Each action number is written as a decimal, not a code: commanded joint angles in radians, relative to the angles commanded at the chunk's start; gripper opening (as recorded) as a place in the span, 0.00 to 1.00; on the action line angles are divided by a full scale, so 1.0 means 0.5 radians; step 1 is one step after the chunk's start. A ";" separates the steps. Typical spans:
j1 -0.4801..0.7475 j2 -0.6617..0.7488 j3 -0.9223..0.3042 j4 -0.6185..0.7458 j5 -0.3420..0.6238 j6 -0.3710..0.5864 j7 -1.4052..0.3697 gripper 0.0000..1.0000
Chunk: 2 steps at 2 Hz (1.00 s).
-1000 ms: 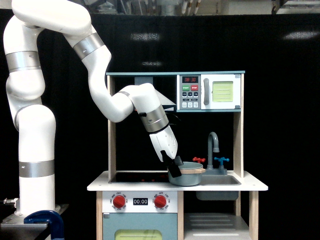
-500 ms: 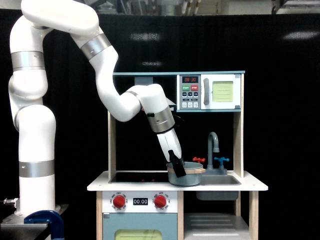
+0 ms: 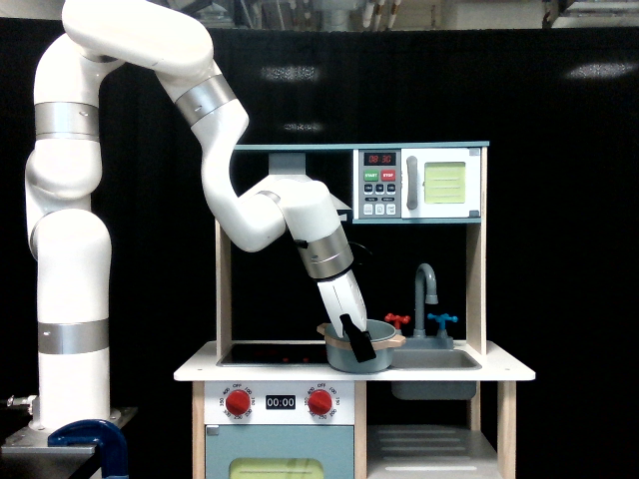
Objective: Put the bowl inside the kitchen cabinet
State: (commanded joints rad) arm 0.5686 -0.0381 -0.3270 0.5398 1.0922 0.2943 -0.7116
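Observation:
The grey-blue bowl with its tan rim sits on the toy kitchen's counter, between the black hob and the sink, its rim slightly tilted. My gripper reaches down from the upper left. One black finger shows against the bowl's near wall and the other is hidden inside the bowl. The gripper looks shut on the bowl's wall. The kitchen cabinet is the doorless compartment under the sink, at the lower right, with a white shelf floor. It is cut off by the bottom edge of the view.
A grey faucet with red and blue taps stands behind the sink. The microwave hangs above. Red knobs and the pale-blue oven door lie below the hob. A blue clamp sits by the arm's base.
The arm swung toward the exterior view's right and the gripper came down onto the bowl's wall. The bowl has since shifted a little to the exterior view's left, its rim tilting.

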 joint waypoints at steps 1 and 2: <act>-0.247 -0.126 -0.112 0.008 -0.384 0.206 0.067 0.00; -0.599 0.211 -0.420 0.148 -0.063 0.531 -0.818 0.00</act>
State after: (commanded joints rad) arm 0.2692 0.0674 -0.5370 0.6136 1.0606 0.5597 -1.1208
